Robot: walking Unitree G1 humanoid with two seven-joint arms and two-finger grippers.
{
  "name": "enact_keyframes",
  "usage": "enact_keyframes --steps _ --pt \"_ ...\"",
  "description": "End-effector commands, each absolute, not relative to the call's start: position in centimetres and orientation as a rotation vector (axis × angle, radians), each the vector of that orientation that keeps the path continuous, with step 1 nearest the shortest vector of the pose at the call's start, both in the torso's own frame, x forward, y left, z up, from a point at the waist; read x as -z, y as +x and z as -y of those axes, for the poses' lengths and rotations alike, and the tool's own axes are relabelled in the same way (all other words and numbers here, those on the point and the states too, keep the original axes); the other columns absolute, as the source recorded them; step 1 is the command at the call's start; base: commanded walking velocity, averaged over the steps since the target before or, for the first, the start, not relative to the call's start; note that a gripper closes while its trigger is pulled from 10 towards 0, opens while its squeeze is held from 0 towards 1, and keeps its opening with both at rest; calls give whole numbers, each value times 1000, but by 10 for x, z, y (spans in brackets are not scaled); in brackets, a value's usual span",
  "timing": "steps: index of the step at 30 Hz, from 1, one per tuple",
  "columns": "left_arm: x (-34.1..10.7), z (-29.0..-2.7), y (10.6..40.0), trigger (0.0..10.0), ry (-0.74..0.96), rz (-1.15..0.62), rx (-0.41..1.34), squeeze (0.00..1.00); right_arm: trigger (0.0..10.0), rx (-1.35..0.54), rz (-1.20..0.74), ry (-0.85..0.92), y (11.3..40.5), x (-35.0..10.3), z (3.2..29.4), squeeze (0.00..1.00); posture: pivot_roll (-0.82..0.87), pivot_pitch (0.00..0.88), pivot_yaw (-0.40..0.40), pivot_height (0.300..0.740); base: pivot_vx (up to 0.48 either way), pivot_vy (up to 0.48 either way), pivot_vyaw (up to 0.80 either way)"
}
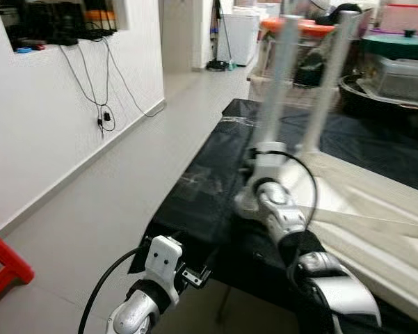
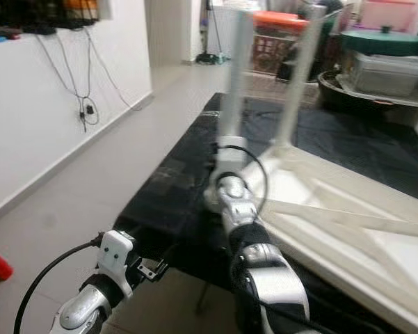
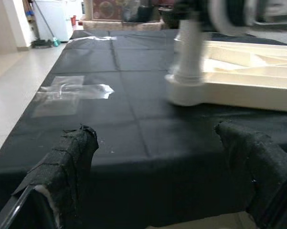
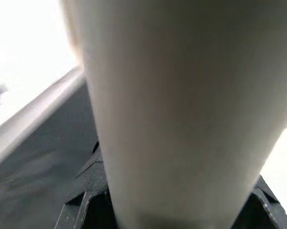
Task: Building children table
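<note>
Right wrist: leg (image 4: 181,109) in right end effector (image 4: 172,210)

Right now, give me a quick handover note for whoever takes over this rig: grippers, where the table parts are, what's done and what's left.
Right gripper: shut on the near table leg, low down by its socket, as the right wrist view confirms.
Left gripper: open, holding nothing, hovering at the near edge of the black cloth.
White tabletop: lies upside down on the cloth.
Done: two legs stand upright in corner sockets, the near one and a second leg behind it.
Left: whether the near leg is fully seated cannot be told; the tabletop's other corners are out of frame, so check them for legs, then turn the table over.
</note>
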State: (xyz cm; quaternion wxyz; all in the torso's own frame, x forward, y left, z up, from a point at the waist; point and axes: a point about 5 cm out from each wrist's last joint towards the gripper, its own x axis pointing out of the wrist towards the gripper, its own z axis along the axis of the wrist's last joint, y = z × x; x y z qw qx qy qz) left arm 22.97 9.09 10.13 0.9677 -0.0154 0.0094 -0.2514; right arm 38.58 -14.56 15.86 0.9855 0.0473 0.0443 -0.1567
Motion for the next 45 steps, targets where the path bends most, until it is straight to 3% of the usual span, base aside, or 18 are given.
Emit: enact_keyframes --steps 1,4,5,10,11,12,14,15,23,29,34,35,37,39,42,44,45 --pt "-100 -89 229 10000 -29 -30 517 0 0 414 -170 140 376 -142 149 0 126 0 -58 740 0 0 0" --pt "-100 -90 229 10000 -28 -29 514 0 0 369 -174 196 371 -140 127 0 125 0 -56 740 0 0 0" --pt "-100 -90 229 10000 -27 -29 513 0 10000 241 -147 238 372 -142 109 1000 125 0 -57 740 0 0 0" --pt "-100 -90 229 10000 -26 -28 513 0 10000 74 -62 254 374 -149 88 1000 127 0 -56 740 0 0 0" --pt "-100 -90 229 10000 -26 -27 513 0 10000 55 -23 237 376 -153 89 0 127 0 -62 740 0 0 0" --pt "-100 -90 229 10000 -26 -27 513 0 10000 55 -23 237 376 -153 89 0 127 0 -62 740 0 0 0" --pt "-100 -89 230 10000 -27 -26 514 0 10000 -231 1 268 384 -159 91 0 124 0 -59 740 0 0 0" --pt "-100 -89 230 10000 -27 -26 514 0 10000 -231 1 268 384 -159 91 0 124 0 -59 740 0 0 0" --pt "-99 -88 231 10000 -29 -27 525 0 10000 -1027 -108 154 377 -174 83 0 128 0 -68 740 0 0 0" --pt "-100 -87 229 10000 -26 -21 514 0 10000 -1260 -158 51 373 -180 64 0 148 0 -84 740 0 0 0" --pt "-100 -87 228 10000 -27 -20 510 0 10000 -1319 -187 28 371 -180 59 0 154 0 -92 740 0 0 0" --pt "-100 -87 227 10000 -28 -19 509 0 0 -1273 -179 -26 372 -179 50 0 162 0 -98 740 0 0 0" --pt "-101 -87 226 10000 -29 -20 507 0 0 -1205 -160 -75 375 -178 42 0 161 0 -97 740 0 0 0" --pt "-100 -87 225 10000 -33 -22 506 0 0 -888 -110 -119 387 -181 40 0 152 0 -90 740 0 0 0" --pt "-100 -87 225 10000 -33 -22 507 0 0 -841 -103 -116 390 -182 42 0 152 0 -90 740 0 0 0" --pt "-100 -88 225 10000 -35 -24 509 0 0 -669 -93 -133 397 -183 51 0 141 0 -78 740 0 0 0" --pt "-100 -88 226 10000 -35 -27 512 0 0 -261 -93 -60 408 -185 80 0 133 0 -71 740 0 0 0"
